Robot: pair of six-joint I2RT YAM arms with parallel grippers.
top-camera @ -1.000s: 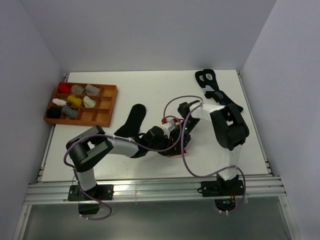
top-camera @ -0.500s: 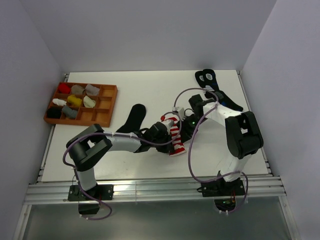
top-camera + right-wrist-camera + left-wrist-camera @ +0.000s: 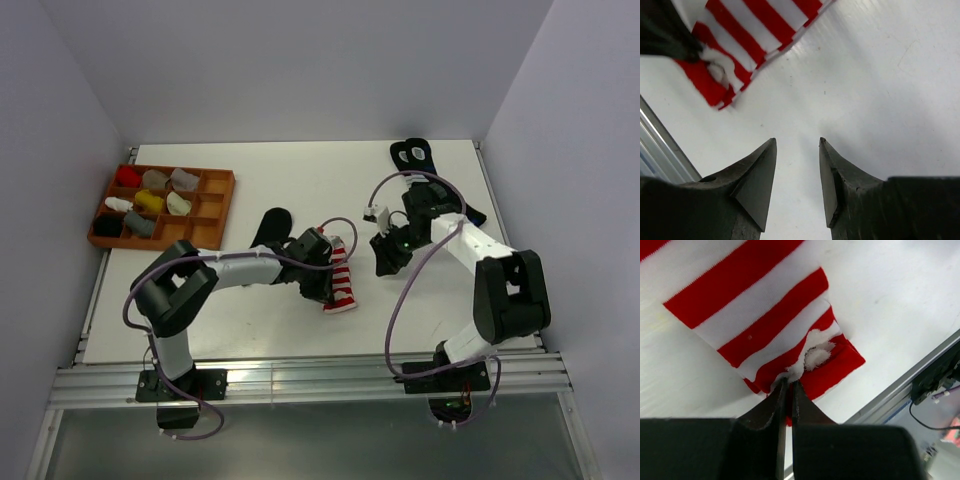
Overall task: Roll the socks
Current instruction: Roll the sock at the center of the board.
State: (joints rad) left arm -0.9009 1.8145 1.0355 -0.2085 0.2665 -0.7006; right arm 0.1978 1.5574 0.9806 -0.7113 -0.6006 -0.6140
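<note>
The left fingers [image 3: 767, 412] pinch nearly shut on the red end of the striped sock [image 3: 755, 305], which lies mid-tabletop [image 3: 280, 180] near the black sock [image 3: 272, 222]. The right fingers [image 3: 757, 175] stand apart, empty, over bare tabletop.

We find the striped sock [image 3: 343, 285] lying mid-table [image 3: 300, 180]. The plain sock [image 3: 272, 222] lies just behind-left of it, the compartment tray [image 3: 150, 243] well left, and another sock pair [image 3: 412, 155] far behind-right.
</note>
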